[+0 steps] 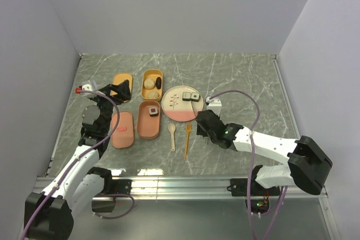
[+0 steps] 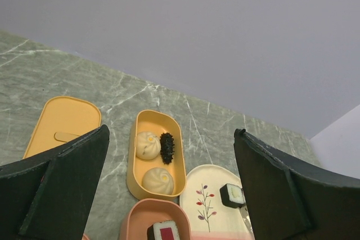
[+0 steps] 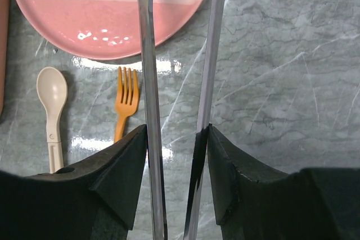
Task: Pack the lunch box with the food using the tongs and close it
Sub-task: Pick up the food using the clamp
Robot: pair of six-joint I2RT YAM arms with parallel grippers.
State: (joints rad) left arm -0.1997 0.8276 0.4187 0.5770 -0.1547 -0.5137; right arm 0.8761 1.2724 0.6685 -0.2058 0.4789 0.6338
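The grey-green marbled desk carries a yellow lid and a yellow box side by side at the back, with a pink lid and a pink box just in front of them. Right of the boxes lies a round cream-and-pink plate, and near its front edge a beige spoon and an orange fork lie side by side

A robot lab cell: plain lilac panels box in a marble-look table (aluminium rail along its near edge).
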